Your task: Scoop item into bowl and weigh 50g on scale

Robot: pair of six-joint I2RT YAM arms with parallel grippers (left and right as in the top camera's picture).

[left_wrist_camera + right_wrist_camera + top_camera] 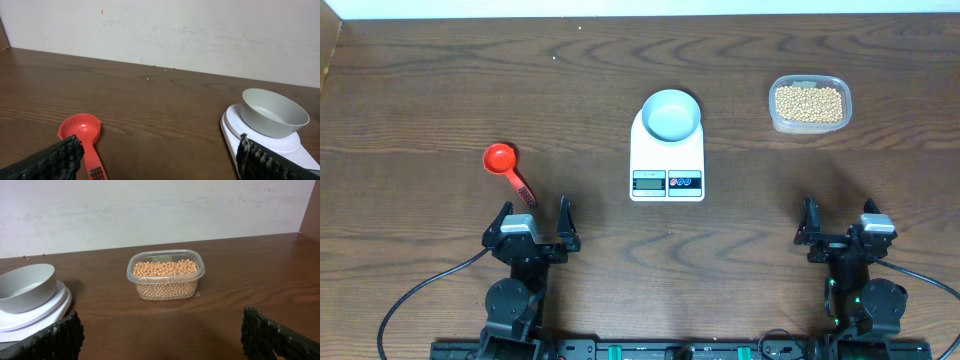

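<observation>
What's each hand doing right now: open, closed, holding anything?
Left hand: open, holding nothing.
Right hand: open, holding nothing.

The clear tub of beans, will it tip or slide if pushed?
Probably slides: the tub is low, wide and nearly full of beans. It has no lid, so a sharp shove could spill some, and the round beans would likely roll across the table.

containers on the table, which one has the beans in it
The clear plastic tub at the far right holds the beans; the pale bowl on the scale and the red scoop are both empty.
</observation>
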